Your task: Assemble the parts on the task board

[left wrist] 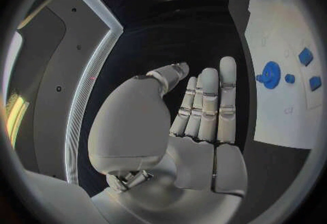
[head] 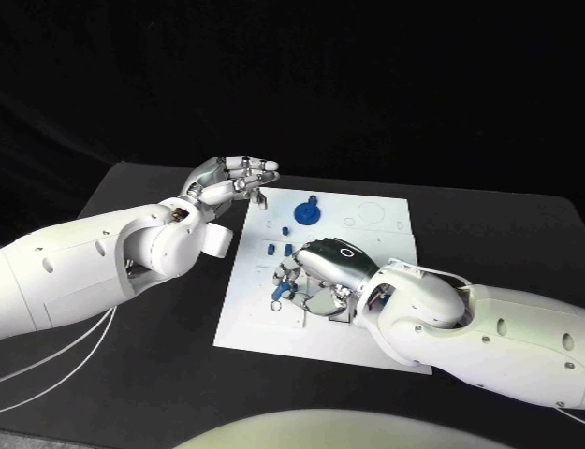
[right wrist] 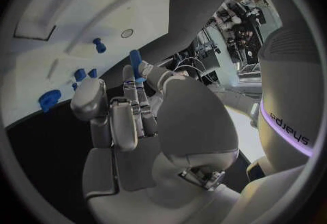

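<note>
The right hand (head: 322, 271) hovers over the white task board (head: 373, 337) at the black desk's (head: 144, 374) centre, pinching a small blue part (right wrist: 135, 60) upright between its fingertips. Farther, at eleven o'clock, the left hand (head: 227, 180) hangs empty, fingers straight. A blue gear (head: 309, 211) lies at twelve o'clock.

Right hand (head: 330, 271) covers board (head: 373, 327) middle; you can't see parts beneath. Its fingers (right wrist: 133, 98) pinch blue piece (right wrist: 135, 63).
</note>
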You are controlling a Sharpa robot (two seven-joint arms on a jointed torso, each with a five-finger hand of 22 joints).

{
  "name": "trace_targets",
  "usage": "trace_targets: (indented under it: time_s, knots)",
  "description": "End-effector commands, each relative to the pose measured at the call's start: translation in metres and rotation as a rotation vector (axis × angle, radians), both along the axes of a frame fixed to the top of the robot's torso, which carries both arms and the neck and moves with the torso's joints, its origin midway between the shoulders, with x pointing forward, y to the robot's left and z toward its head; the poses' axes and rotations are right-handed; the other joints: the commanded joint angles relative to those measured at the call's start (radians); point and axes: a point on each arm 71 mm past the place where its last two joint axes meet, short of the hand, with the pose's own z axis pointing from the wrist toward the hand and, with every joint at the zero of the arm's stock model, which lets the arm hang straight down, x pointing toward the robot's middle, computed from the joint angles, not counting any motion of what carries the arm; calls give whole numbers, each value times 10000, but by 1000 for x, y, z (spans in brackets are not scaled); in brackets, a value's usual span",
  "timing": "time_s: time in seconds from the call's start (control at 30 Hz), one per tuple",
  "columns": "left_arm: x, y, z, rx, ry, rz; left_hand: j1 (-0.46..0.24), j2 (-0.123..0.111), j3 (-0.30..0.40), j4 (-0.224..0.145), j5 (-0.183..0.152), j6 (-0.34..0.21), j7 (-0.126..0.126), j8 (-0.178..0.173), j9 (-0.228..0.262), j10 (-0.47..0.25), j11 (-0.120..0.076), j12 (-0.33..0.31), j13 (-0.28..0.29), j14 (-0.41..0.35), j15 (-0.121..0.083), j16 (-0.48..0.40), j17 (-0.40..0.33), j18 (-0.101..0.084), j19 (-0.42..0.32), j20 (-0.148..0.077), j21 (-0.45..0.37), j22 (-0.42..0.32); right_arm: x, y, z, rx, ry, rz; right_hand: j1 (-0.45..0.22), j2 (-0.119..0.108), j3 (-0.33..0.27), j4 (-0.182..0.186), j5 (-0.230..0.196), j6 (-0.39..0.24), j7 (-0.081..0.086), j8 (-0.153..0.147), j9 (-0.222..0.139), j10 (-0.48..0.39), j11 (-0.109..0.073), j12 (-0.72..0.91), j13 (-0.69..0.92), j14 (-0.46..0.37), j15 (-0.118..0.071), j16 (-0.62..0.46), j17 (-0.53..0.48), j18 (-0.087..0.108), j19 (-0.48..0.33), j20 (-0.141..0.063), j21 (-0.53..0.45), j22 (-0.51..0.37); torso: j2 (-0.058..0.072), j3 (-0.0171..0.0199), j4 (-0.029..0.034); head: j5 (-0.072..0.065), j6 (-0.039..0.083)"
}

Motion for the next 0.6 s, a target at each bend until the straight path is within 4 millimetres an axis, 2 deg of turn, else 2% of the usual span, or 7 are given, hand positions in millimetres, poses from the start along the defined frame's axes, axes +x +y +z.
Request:
trace_targets:
  time_s: [0.03, 0.1, 0.2, 0.3, 0.6]
  knots:
    - [-1, -3, 1, -86, -59, -211, -20, 109, -68, 14, 26, -55, 24, 36, 12, -73, 16, 47, 8, -74, 30, 35, -12, 145, -14, 5, -38, -17, -4, 5, -6, -394, 44, 405, -59, -35, 75, 10, 31, -27, 45, 18, 88, 26, 49, -68, -6, 325, -50, 64, -8, -173, -18, 25, -46, 2, 5, 15, -25, 75, -28]
    - [-1, -3, 1, -87, -52, -222, -20, 109, -68, 14, 26, -55, 24, 36, 12, -73, 16, 47, 8, -74, 30, 35, -12, 145, -14, 5, -38, -17, -3, 6, -9, -523, 81, 419, -61, -37, 78, 9, 32, -31, 46, 17, 88, 24, 50, -71, -7, 327, -49, 70, 7, -174, -17, 26, -44, 5, 3, 19, -20, 73, -33]
    - [-1, -4, 1, -85, -45, -250, -20, 109, -68, 14, 26, -55, 24, 36, 12, -73, 16, 47, 8, -74, 30, 35, -12, 145, -14, 5, -38, -17, -2, 8, -14, -812, 40, 413, -70, -42, 85, 8, 33, -47, 51, 13, 89, 15, 54, -83, -8, 325, -46, 67, -6, -174, -18, 27, -45, 6, -5, 0, 1, 78, -57]
    - [-1, -4, 1, -81, -42, -258, -20, 109, -68, 14, 26, -55, 24, 36, 12, -73, 16, 47, 8, -74, 30, 35, -12, 145, -14, 5, -38, -17, 0, 9, -17, -1000, -7, 378, -77, -49, 87, 7, 35, -54, 53, 11, 90, 12, 56, -88, -9, 327, -44, 71, 3, -176, -15, 29, -38, 13, 0, 12, 0, 100, -79]
    - [-1, -4, 1, -74, -35, -265, -20, 109, -68, 14, 26, -55, 24, 36, 12, -73, 16, 47, 8, -74, 30, 35, -12, 145, -14, 5, -38, -17, 2, 11, -22, -1223, -181, 237, -89, -52, 90, 10, 36, -59, 56, 11, 92, 15, 58, -91, -8, 327, -41, 72, 2, -177, -14, 30, -35, 17, 1, 13, -2, 109, -99]
